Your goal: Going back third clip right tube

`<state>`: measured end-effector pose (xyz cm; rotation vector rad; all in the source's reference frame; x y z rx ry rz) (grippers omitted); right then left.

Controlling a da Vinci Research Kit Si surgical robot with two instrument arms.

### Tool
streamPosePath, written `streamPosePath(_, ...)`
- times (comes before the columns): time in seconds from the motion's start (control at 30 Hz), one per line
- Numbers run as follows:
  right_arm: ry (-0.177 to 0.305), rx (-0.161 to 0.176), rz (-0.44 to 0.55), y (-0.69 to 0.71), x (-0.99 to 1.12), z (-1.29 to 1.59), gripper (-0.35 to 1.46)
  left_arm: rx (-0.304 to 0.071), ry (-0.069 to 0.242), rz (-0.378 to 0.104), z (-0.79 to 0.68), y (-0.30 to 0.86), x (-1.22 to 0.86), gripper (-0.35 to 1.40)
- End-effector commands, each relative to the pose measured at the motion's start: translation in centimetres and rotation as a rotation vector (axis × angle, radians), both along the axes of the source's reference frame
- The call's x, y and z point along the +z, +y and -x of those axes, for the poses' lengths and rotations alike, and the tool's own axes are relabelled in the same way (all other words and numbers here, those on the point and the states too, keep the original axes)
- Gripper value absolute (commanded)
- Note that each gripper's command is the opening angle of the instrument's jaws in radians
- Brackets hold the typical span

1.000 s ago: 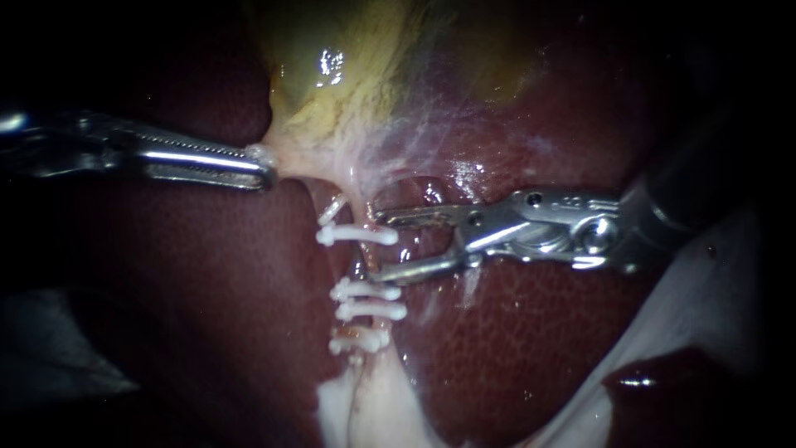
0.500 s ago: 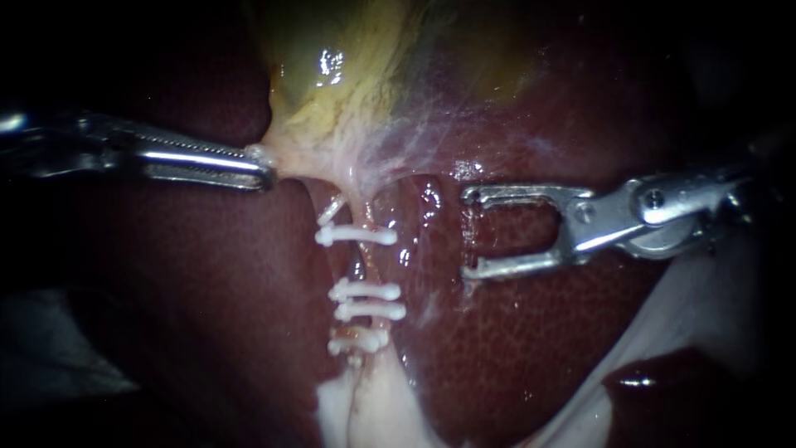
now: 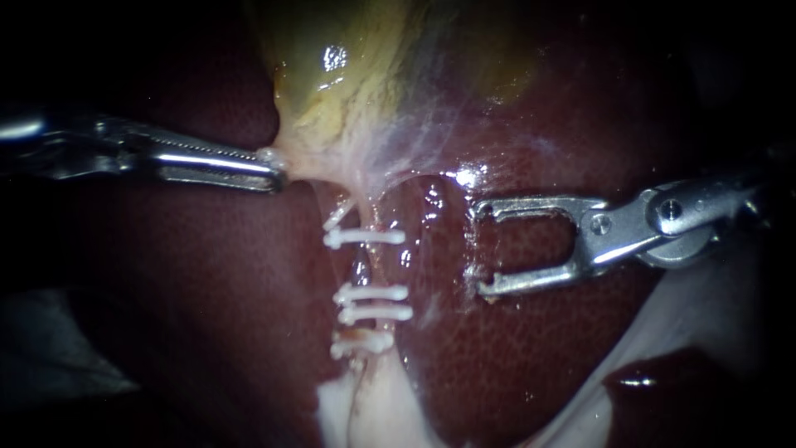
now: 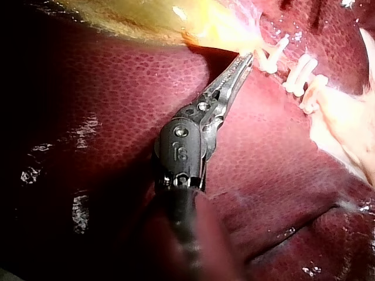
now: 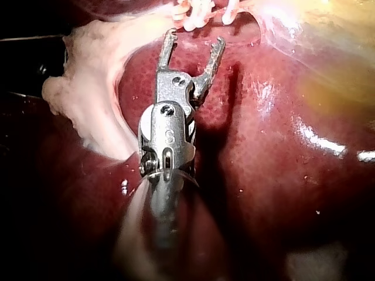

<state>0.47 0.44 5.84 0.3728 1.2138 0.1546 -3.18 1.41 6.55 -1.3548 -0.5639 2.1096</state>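
Several white clips sit across a pale tube below the yellowish gallbladder. My left instrument comes in from the left, its jaws shut on the gallbladder's lower edge and pulling it sideways. The left wrist view shows the same hold, with clips just beyond. My right instrument hangs over the liver, right of the clipped tube and apart from it. Its jaws are open and hold nothing. In the right wrist view those jaws gape just short of the clips.
Pale fatty tissue spreads below the lowest clip. A whitish sheet lies at the lower right beneath the right shaft, and it shows beside the instrument as a pale lump. Wet dark liver surrounds everything.
My right instrument has drawn back to the right, off the clipped tube, jaws open and empty throughout. The left instrument has kept its hold on the gallbladder.
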Motion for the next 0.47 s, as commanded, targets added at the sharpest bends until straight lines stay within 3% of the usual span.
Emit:
streamPosePath(0.03, 0.0, 0.0, 0.0, 0.0, 0.0, 0.0, 0.5, 0.004, 0.002, 0.005, 0.03, 0.0, 0.03, -0.35)
streamPosePath(0.17, 0.0, 0.0, 0.0, 0.0, 0.0, 0.01, 0.5, 0.009, 0.004, 0.001, 0.12, -0.03, 0.15, -0.35)
streamPosePath(0.47, 0.013, -0.016, -0.007, 0.0, 0.0, 0.01, 0.5, 0.011, 0.002, 0.0, 0.13, -0.04, 0.15, -0.35)
